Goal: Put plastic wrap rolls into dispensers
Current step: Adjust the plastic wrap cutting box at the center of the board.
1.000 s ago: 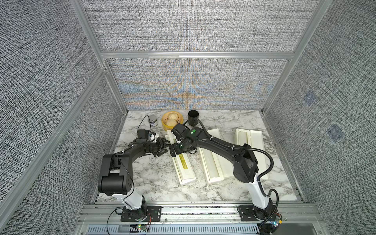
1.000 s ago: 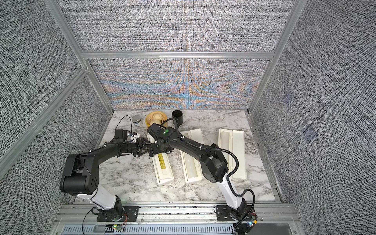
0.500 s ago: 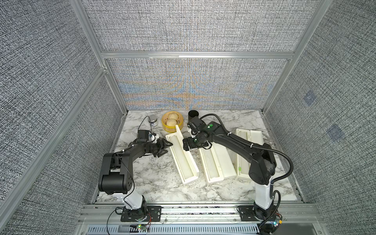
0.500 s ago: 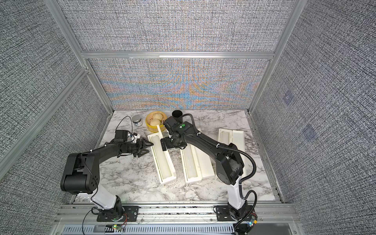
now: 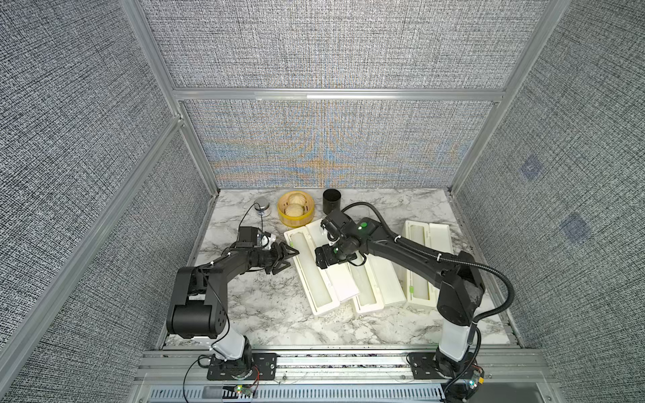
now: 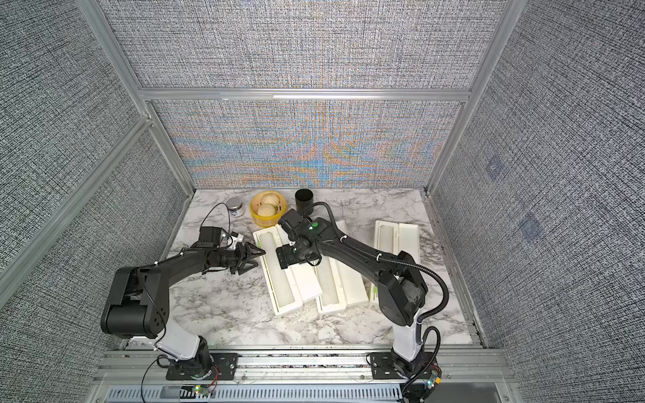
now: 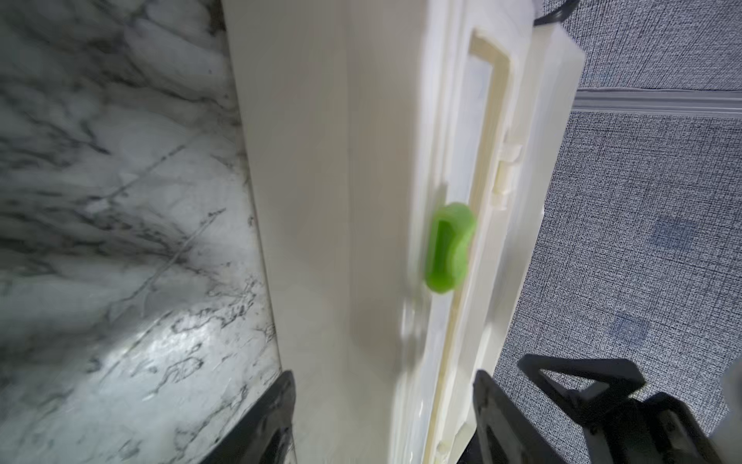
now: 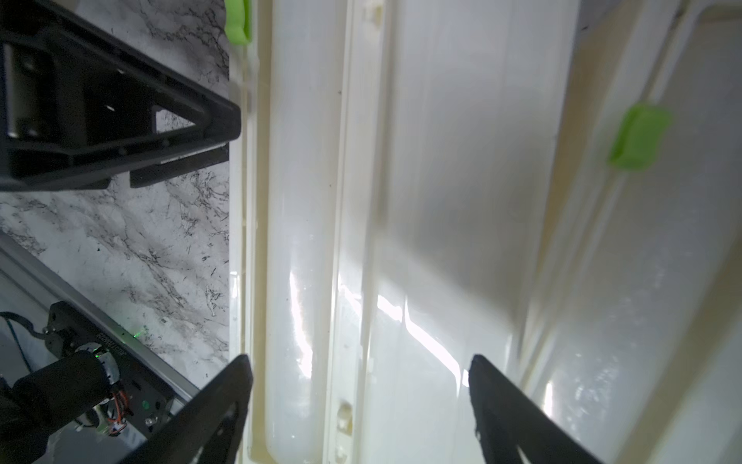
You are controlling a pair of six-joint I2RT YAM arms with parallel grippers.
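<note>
three dispensers lie side by side on the marble tabletop (image 5: 265, 307), all with lids thrown open, and one plastic wrap roll is plainly seen. at the upper left of the tabletop stands one small metal tin (image 5: 262, 206), with a thin cable looping past it. below it the left gripper (image 5: 293, 261) reaches in from the left. in the left wrist view its fingers (image 7: 277, 418) sit either side of the left dispenser (image 5: 323, 308) at its long side wall and are part open. right of the tin, one round bamboo steamer (image 5: 282, 218) holds two buns (image 5: 295, 210), just beyond the far end of the left dispenser. the plastic wrap roll (image 8: 297, 241) lies lengthwise in the left dispenser's trough. the open lid rests to the right of the trough, against the middle dispenser (image 5: 368, 307). the right gripper (image 8: 357, 357) hangs over that trough and lid with its fingers spread wide and nothing between them. one black cup (image 5: 332, 202) stands at the back, right of the steamer. the right arm (image 5: 412, 258) crosses the far half of the middle dispenser and hides it. its elbow covers the near right corner of the right dispenser (image 5: 427, 226). whether those two troughs hold rolls i cannot tell from the top views. three green clips show, one per dispenser: left (image 7: 449, 249), middle (image 8: 638, 136) and right (image 5: 411, 289).
</note>
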